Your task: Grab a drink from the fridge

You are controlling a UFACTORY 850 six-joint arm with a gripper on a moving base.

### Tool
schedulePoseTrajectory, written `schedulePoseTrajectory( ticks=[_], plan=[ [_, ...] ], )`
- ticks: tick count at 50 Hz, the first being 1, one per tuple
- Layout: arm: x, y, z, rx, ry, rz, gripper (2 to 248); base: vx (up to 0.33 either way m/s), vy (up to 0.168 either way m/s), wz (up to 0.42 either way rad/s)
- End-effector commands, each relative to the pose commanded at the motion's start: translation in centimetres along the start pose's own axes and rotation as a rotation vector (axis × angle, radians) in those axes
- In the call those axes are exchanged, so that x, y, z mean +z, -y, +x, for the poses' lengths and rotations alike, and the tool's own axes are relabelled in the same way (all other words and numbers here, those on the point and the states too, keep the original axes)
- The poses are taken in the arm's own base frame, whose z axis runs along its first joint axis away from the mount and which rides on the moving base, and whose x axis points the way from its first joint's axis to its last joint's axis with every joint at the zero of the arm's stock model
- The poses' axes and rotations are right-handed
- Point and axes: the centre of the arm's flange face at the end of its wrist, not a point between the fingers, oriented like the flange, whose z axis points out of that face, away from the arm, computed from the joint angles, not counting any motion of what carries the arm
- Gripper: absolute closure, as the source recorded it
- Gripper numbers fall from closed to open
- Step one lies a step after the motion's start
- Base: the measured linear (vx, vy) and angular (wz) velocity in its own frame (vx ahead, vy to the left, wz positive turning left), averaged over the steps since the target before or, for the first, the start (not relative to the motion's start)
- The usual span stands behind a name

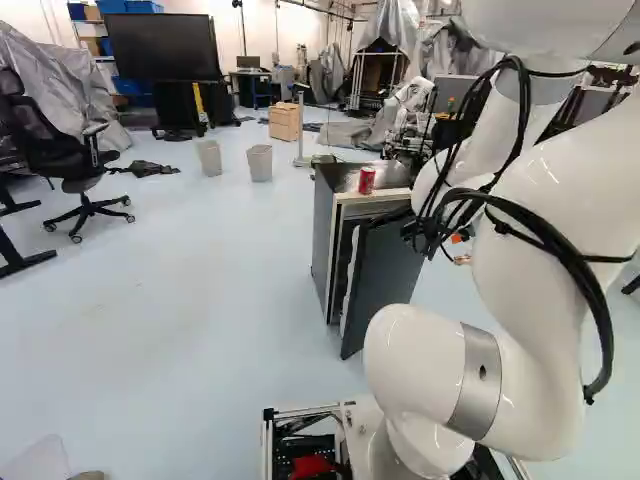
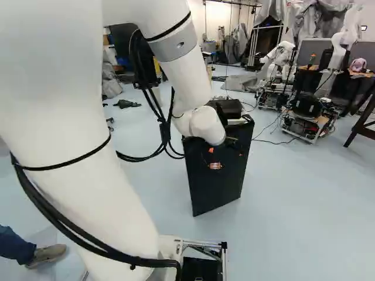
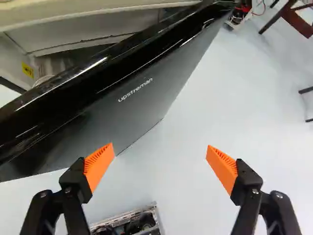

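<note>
your inventory held one gripper [image 2: 225,152], its two fingers apart, and one fridge [image 1: 323,235], one door [image 1: 388,275] ajar. one red can [image 1: 367,181] stood atop the fridge.

One word reads clearly in the wrist view: "upstreman" [image 3: 135,90] — pale lower-case letters on the dark grey outer face of the fridge door [image 3: 142,112], near its glossy black edge. A small yellow label [image 3: 28,70] with dark marks sits on a pale surface inside the fridge [image 1: 323,230], too small to read. Pale marks on the red can [image 1: 366,181] atop the fridge — also illegible.
</note>
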Motion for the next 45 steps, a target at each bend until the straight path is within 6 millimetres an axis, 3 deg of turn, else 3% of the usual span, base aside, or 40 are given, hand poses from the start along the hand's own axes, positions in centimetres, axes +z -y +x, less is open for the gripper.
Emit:
schedulePoseTrajectory(
  ticks=[32,45],
  plan=[
    [3.8,1.1,-0.1,-0.313,-0.067,0.129,3,0.000,0.000,0.000],
    [4.2,1.6,0.1,-0.415,-0.112,0.178,3,0.000,0.000,0.000]
  ],
)
